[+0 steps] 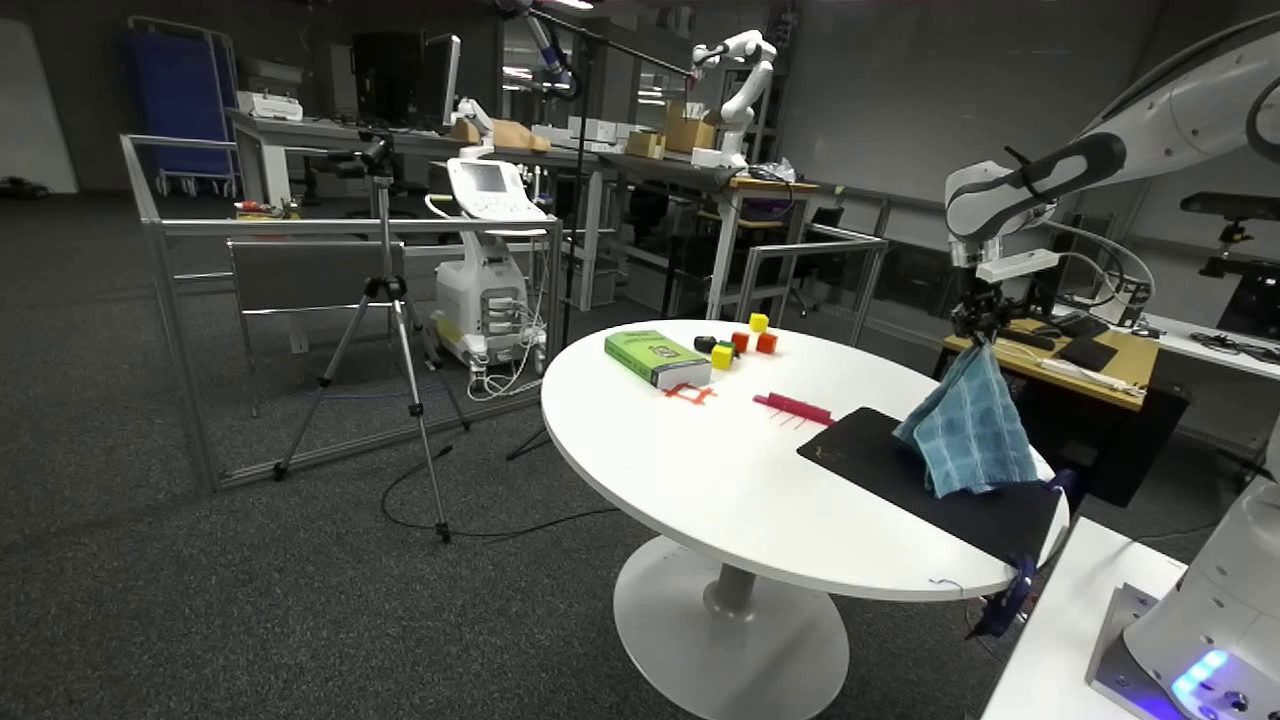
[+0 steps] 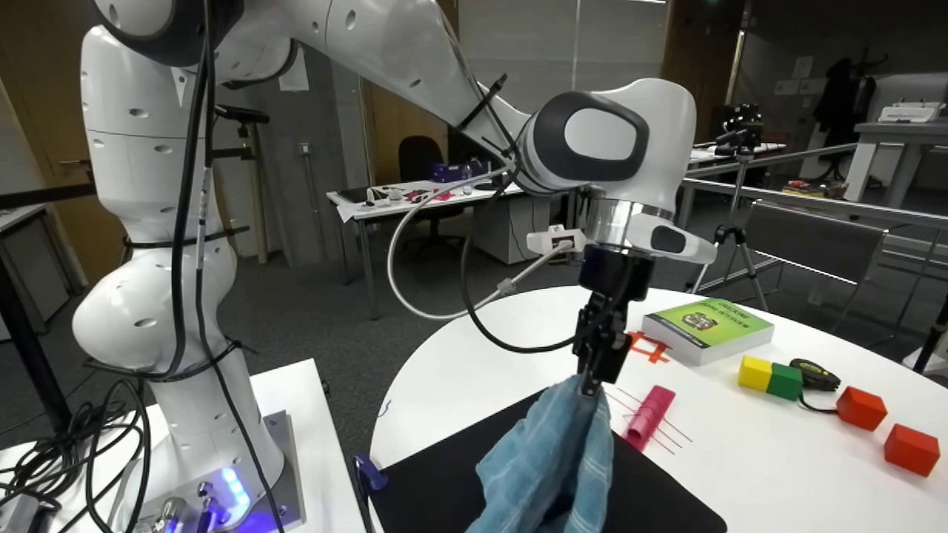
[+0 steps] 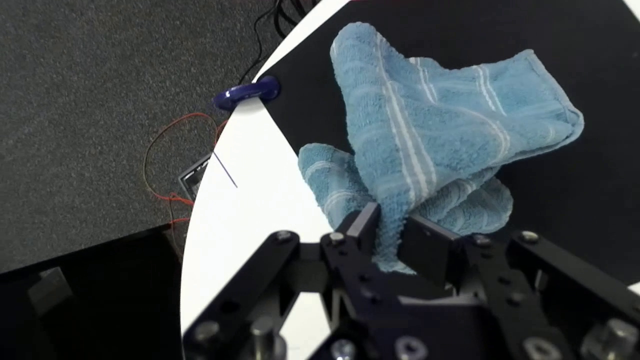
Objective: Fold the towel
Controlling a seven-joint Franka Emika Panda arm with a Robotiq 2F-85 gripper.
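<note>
In an exterior view the bottom edge cuts off the towel [image 2: 533, 451], so I cannot see its lowest hem there, and it takes part of the black mat [image 2: 437, 477]. In the wrist view my gripper [image 3: 392, 240] runs out past the lower edge, and its fingers [image 3: 425, 250] hide some of the towel between them. The table [image 3: 240, 235] covers part of a small dark device [image 3: 194, 177] whose lettering is too tiny for me to read. In an exterior view my arm [image 1: 1180, 110] runs off the right edge, and print on the green book [image 1: 645, 350] blurs
</note>
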